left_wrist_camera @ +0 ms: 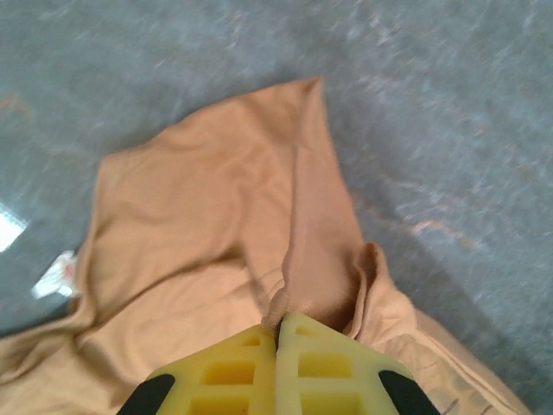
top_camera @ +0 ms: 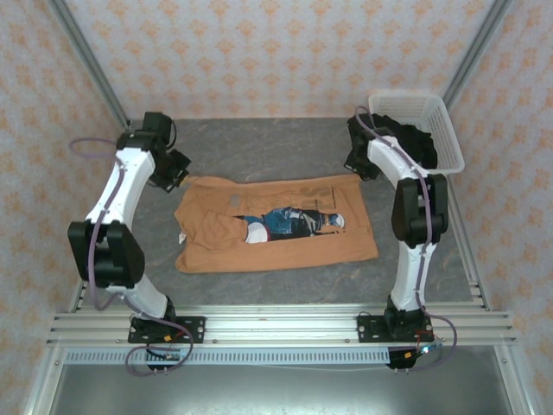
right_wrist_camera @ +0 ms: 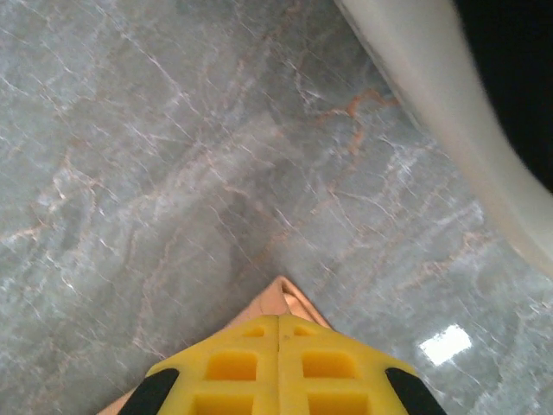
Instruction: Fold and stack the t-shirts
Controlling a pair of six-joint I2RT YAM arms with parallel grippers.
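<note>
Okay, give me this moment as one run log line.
left gripper: shut on orange t-shirt, far left corner | right gripper: shut on its far right corner | black t-shirt: in white basket

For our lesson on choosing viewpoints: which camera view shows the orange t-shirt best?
The top external view: the whole orange t-shirt is in view, its far corners held up off the table, every edge in sight. The left wrist view shows one creased corner pinched in the left gripper; the right wrist view shows a small tip at the right gripper.

An orange t-shirt (top_camera: 285, 249), blue-white print (top_camera: 289, 223), black t-shirt (top_camera: 421, 140), white basket (top_camera: 406, 102), grey marbled table (top_camera: 259, 147).
</note>
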